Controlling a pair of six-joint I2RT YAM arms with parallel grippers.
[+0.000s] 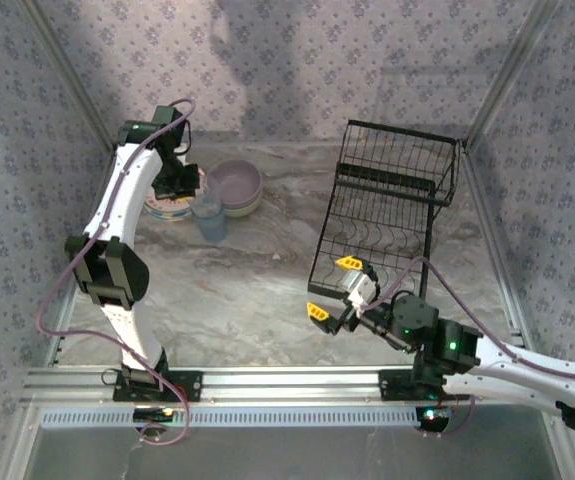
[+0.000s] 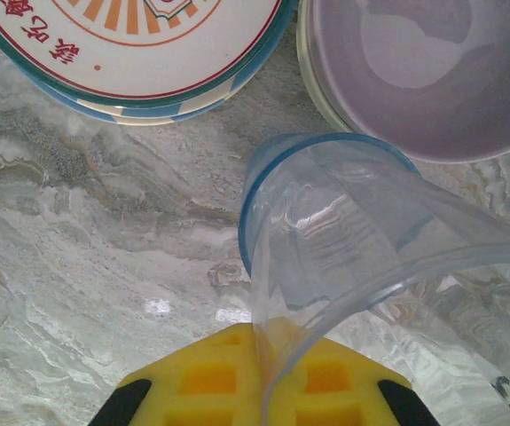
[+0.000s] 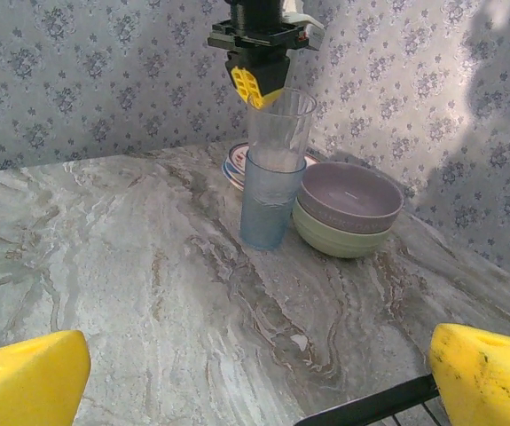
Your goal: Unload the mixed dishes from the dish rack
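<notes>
My left gripper (image 2: 268, 355) is shut on the rim of a clear cup (image 2: 388, 257), whose base sits inside the translucent blue cup (image 2: 253, 191) standing on the table. Seen from the right wrist, the clear cup (image 3: 278, 124) sticks up out of the blue cup (image 3: 266, 206). Beside them a lavender bowl (image 3: 350, 197) is nested in a pale yellow-green bowl (image 3: 339, 238), and stacked plates (image 2: 139, 53) lie behind. The black dish rack (image 1: 392, 205) stands at the right. My right gripper (image 1: 333, 288) hangs open at the rack's front left corner.
Patterned walls close in the marble table (image 1: 247, 290) at the back and on both sides. A metal rail (image 1: 287, 382) runs along the near edge by the arm bases. A black rack wire (image 3: 370, 406) crosses low in the right wrist view.
</notes>
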